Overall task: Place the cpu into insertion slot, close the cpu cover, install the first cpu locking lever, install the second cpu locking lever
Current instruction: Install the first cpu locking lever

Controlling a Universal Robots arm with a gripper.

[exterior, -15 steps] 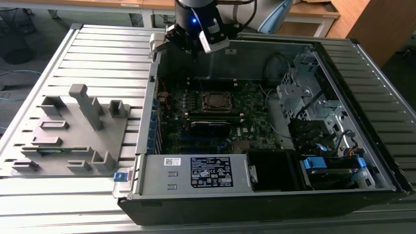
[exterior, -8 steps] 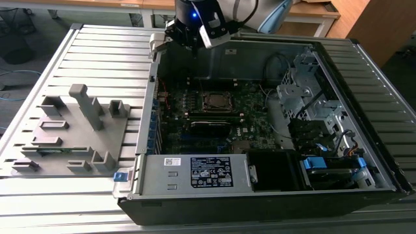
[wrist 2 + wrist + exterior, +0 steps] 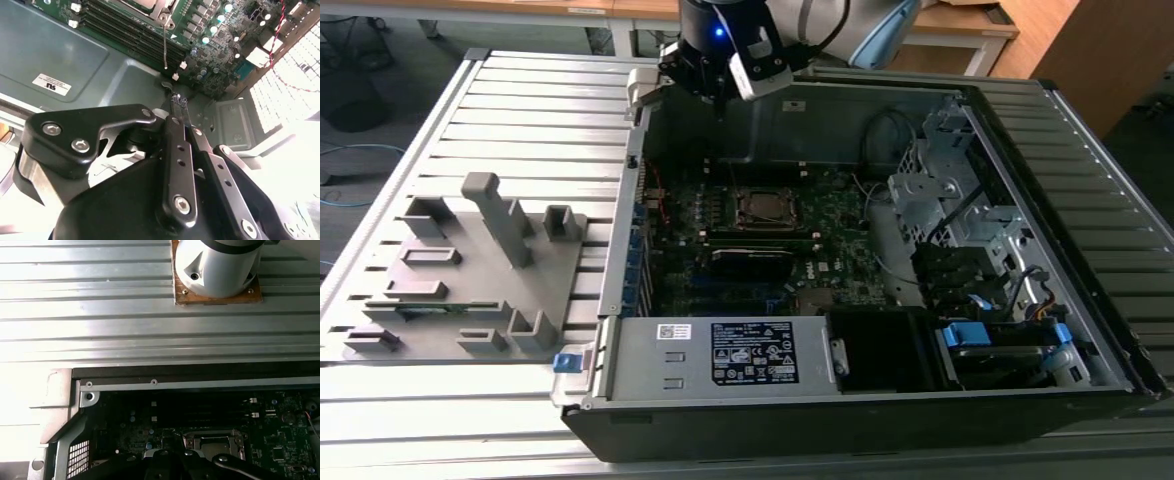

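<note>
The insertion slot point(image 3: 765, 208) sits mid-motherboard inside the open computer case point(image 3: 624, 200). The silver cpu cover point(image 3: 212, 436) lies flat on it, framing a dull grey square that looks like the cpu point(image 3: 213, 444). In the second wrist view a thin wire locking lever point(image 3: 165, 47) sticks out from the socket corner point(image 3: 150, 6) across the memory slots. My gripper point(image 3: 719, 106) hangs above the case's far wall, well clear of the socket. Its black fingers point(image 3: 176, 135) are shut together at the tips with nothing between them, and they also show as the gripper point(image 3: 172, 457) in the first wrist view.
A grey fixture plate point(image 3: 467, 275) with upright holders lies at the exterior view's left. The power supply box point(image 3: 720, 355) fills the case's near end, and the drive cage point(image 3: 961, 200) with cables lines its right. The arm's base point(image 3: 217, 267) stands on the slatted table point(image 3: 100, 315).
</note>
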